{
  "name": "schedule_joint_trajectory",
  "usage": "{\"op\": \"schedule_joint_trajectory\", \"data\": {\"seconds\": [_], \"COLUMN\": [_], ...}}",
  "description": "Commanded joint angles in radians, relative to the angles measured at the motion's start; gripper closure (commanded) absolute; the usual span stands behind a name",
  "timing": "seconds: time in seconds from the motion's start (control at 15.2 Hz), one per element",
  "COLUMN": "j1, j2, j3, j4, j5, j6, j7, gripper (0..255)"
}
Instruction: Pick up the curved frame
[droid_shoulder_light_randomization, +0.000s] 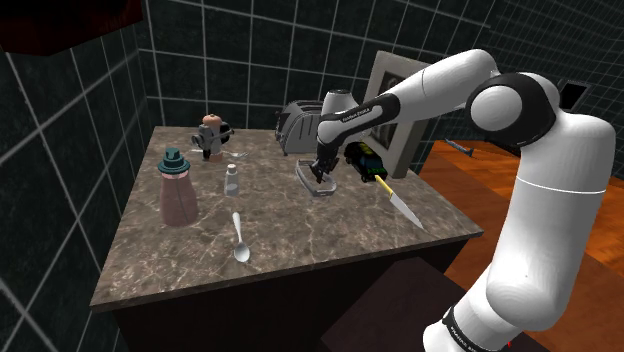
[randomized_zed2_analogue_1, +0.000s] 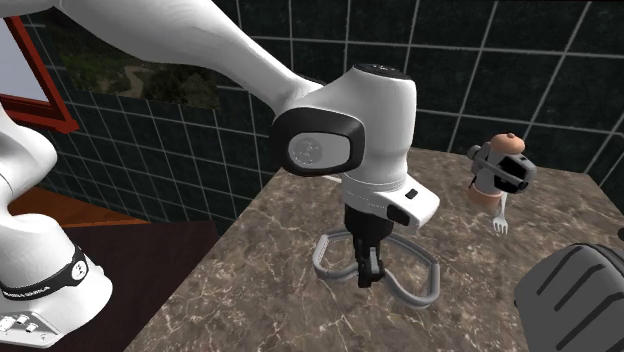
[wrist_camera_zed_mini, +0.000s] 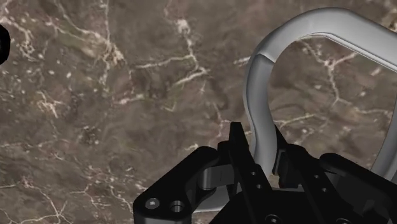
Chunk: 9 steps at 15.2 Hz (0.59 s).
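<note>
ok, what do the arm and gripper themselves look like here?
Glossy white Franka arm with rounded tube links, dark grey-black joint bands, small light lettering on the forearm and base. A dark rounded panel sits on the wrist housing. All-black two-finger gripper; no external cables visible.

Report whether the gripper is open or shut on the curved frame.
Shut: the gripper clasps the grey curved frame by its rim between both fingers.

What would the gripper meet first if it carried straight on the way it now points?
The gripper points down at the grey curved frame, whose bar its jaws clasp; right beneath, seemingly very close, lies the marble countertop.
</note>
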Motion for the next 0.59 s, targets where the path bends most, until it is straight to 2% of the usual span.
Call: {"op": "schedule_joint_trajectory", "data": {"seconds": [0.0, 0.53], "j1": [0.001, 0.002], "j2": [-0.013, -0.054], "j3": [0.000, 0.000], "j4": [0.011, 0.041], "j5": [0.000, 0.001], "j6": [-0.024, -0.095], "j7": [-0.001, -0.005], "gripper": [255, 255]}}
